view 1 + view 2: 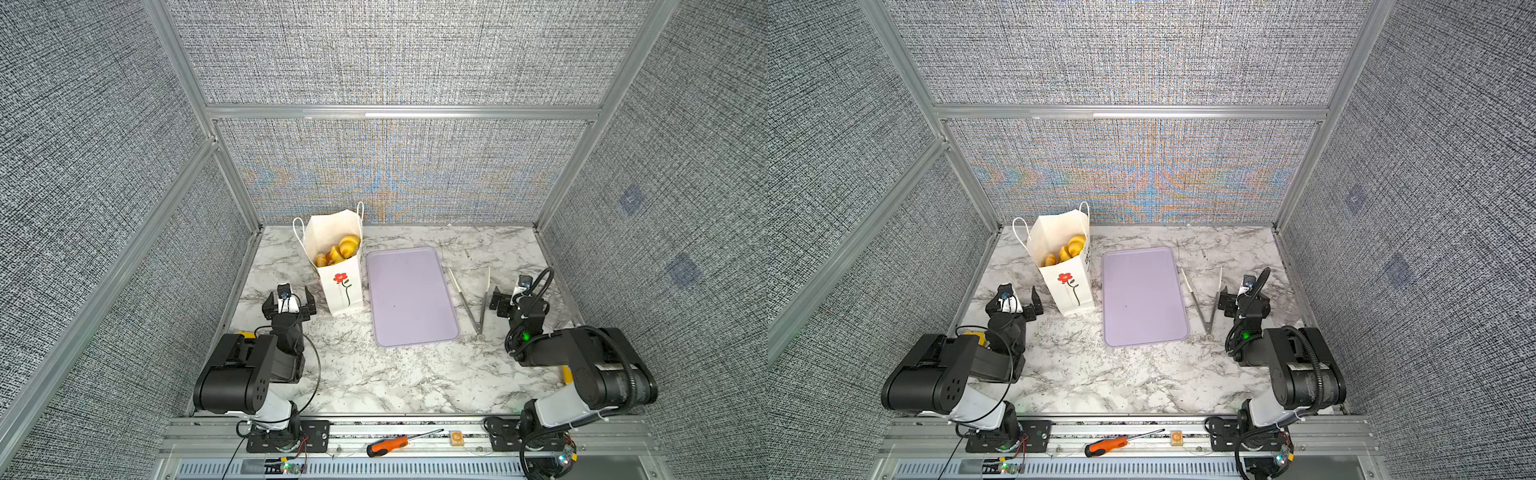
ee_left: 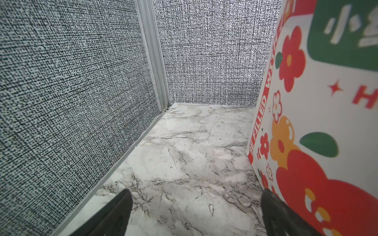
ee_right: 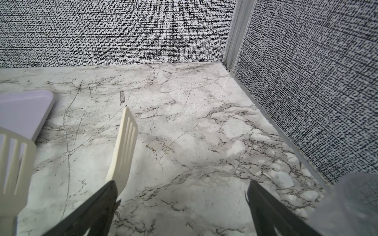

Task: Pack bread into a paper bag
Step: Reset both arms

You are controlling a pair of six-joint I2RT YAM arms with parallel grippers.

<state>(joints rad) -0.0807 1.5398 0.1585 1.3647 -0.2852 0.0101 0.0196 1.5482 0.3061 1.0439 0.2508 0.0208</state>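
The white paper bag [image 1: 341,286] [image 1: 1068,286] with a red flower print stands upright and open at the back left of the marble table. Several golden pieces of bread [image 1: 341,248] [image 1: 1069,247] lie inside it. My left gripper [image 1: 290,294] [image 1: 1015,296] sits low just left of the bag, open and empty. In the left wrist view the left gripper [image 2: 196,192] shows bare marble between its jaws, with the bag's printed side [image 2: 317,122] close by one finger. My right gripper [image 1: 509,297] [image 1: 1237,296] [image 3: 182,183] rests at the right side, open and empty.
A flat lilac tray [image 1: 411,297] [image 1: 1144,295] [image 3: 24,108] lies bare in the middle. Metal tongs [image 1: 465,301] [image 1: 1195,301] [image 3: 124,143] lie between the tray and my right gripper. A screwdriver [image 1: 386,445] [image 1: 1104,446] rests on the front rail. Fabric walls enclose three sides.
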